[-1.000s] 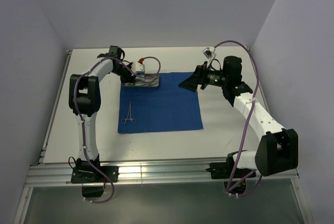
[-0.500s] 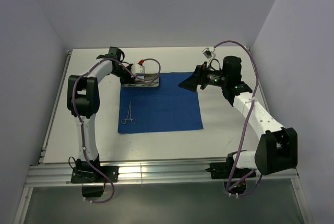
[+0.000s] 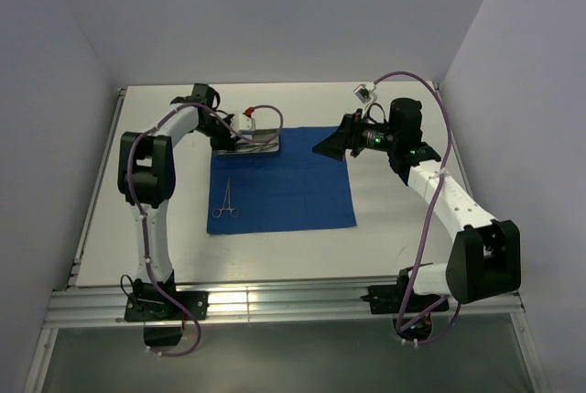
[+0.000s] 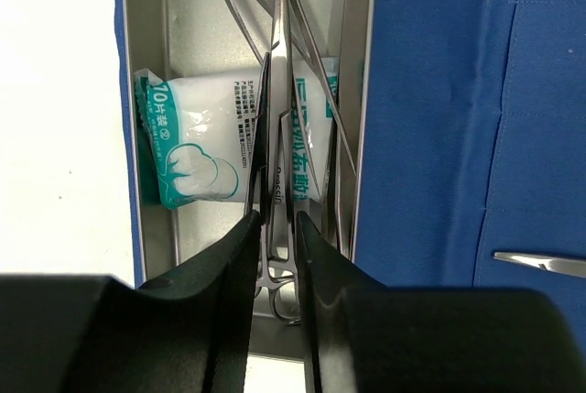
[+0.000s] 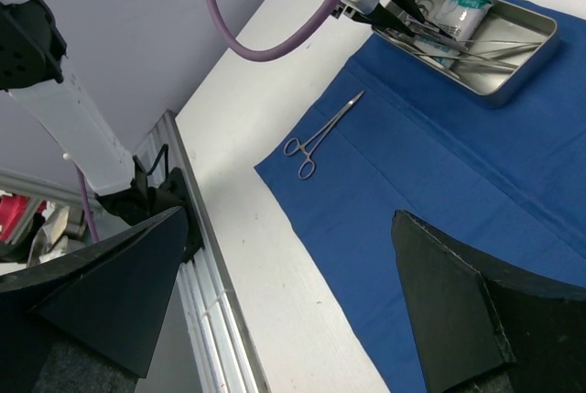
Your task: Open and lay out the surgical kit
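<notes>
The royal-blue cloth (image 3: 284,191) lies spread flat, with the steel tray (image 3: 273,147) on its far left corner. My left gripper (image 4: 277,223) reaches down into the tray (image 4: 146,45), its narrow jaws closed against both shanks of a ring-handled clamp (image 4: 277,136). That clamp lies across a white-green packet (image 4: 197,150), beside several other slim instruments and flat tweezers (image 4: 351,91). Another clamp (image 3: 225,201) lies alone on the cloth near its left edge. My right gripper (image 3: 331,144) hovers wide open above the cloth's far right corner, holding nothing.
The white table (image 3: 403,228) surrounds the cloth. An aluminium rail (image 5: 197,256) runs along the near edge by the arm bases. Walls close in the back and both sides. The left arm's purple cable (image 5: 275,45) loops above the tray.
The left gripper has stayed over the tray, shifting only slightly. The right arm, the cloth and the lone clamp have not moved.
</notes>
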